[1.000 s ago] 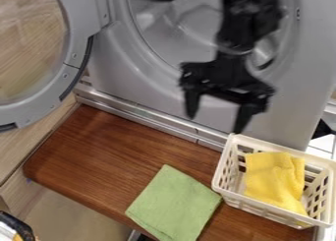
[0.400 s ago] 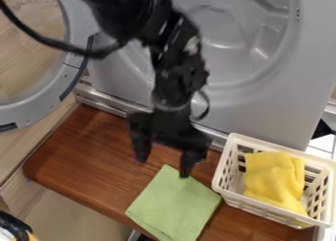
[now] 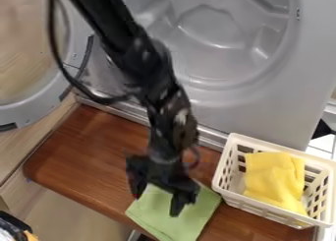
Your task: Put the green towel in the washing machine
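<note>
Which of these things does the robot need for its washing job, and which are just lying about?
For the job:
green cloth towel
grey metal washing machine, its round door open
black two-fingered pincer, open at the towel

Just lying about:
yellow cloth
cream plastic basket holding that cloth

We see a black arm (image 3: pixel 101 14) with blocky joints, ending in a black gripper (image 3: pixel 156 203) with two tapering fingers (image 3: pixel 177 204). Above the gripper, pale grey patches (image 3: pixel 182 117) show; farther up, a black cable (image 3: pixel 68 78) loops out.
</note>
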